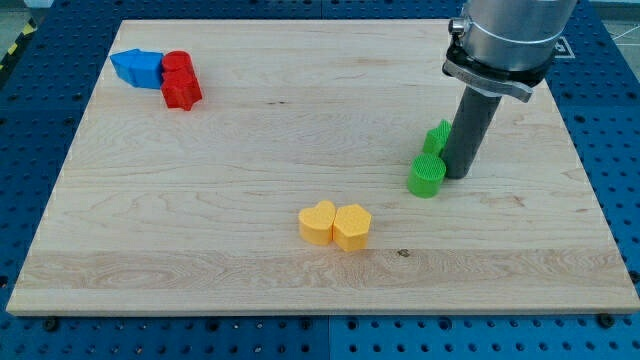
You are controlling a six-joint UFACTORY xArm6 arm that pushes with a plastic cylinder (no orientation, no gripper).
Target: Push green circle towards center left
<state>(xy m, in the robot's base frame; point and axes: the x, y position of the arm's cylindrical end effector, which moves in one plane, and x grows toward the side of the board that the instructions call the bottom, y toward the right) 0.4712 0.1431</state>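
Note:
The green circle (427, 175) stands on the wooden board (250, 220), right of the middle. A second green block (437, 138), shape unclear, sits just above it and is partly hidden behind my rod. My tip (459, 175) rests on the board right beside the green circle, on its right side, touching or nearly touching it.
A yellow heart (318, 222) and a yellow hexagon-like block (352, 226) sit side by side near the bottom middle. A blue block (138, 68) and a red block (181, 80) lie together at the top left. The board's right edge is well away from my rod.

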